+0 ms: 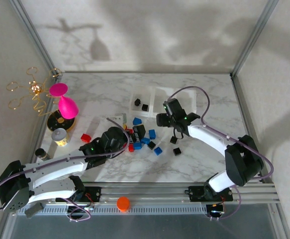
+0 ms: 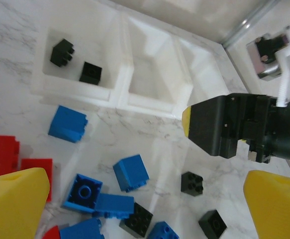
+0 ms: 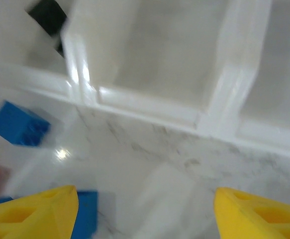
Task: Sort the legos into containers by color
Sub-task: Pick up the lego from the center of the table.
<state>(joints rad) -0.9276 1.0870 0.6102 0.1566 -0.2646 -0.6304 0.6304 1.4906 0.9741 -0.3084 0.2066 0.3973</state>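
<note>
Two grippers spread wide, empty: left gripper point(image 2: 145, 206), right gripper point(image 3: 147, 214); I should centre one blue lego point(image 2: 131, 172) squarely before closing.

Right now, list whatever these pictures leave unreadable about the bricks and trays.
- Top view: the left arm covers some small red, blue and black plastic bricks.
- Right wrist view: one black brick is blurred, cut by the top edge.
- Left wrist view: red bricks cut by left edge.

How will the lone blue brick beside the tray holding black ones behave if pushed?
The blue brick looks hard and boxy, so it should slide rather than roll. Small, probably light, it may skid or spin on the glossy marble table.
</note>
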